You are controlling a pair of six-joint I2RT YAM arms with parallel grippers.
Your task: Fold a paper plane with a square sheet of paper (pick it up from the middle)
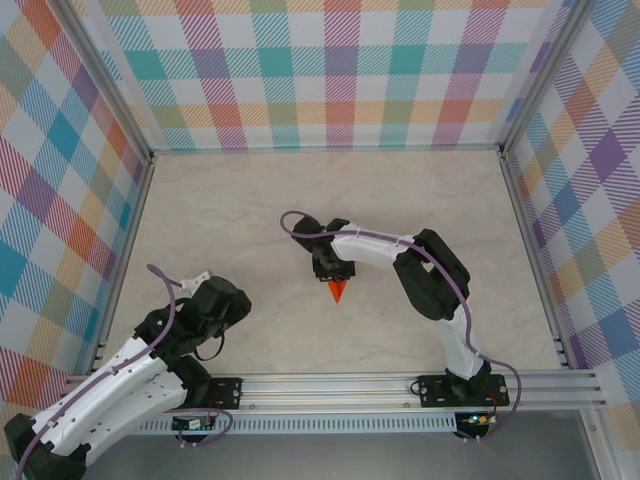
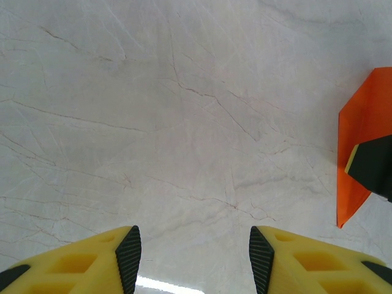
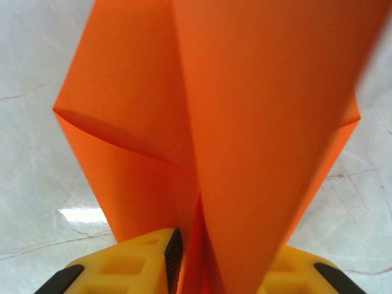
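The sheet of paper is folded into a slim, pointed orange paper plane (image 1: 338, 291) with a centre crease, near the middle of the table. It stands between the jaws of my right gripper (image 3: 223, 245), its two flaps spreading apart above them. The jaws stand apart, wider than the thin paper at the crease, and the right pad is hidden behind a flap. From the left wrist the plane (image 2: 361, 141) appears at the right edge, with a right finger (image 2: 375, 166) in front of it. My left gripper (image 2: 195, 257) hangs open over bare table, well to the left of the plane, holding nothing.
The marble-look table (image 1: 240, 210) is fenced by checked walls on metal posts at the left, back and right. The left arm (image 1: 220, 305) sits low at the front left. A metal rail (image 1: 340, 385) with both arm bases runs along the near edge.
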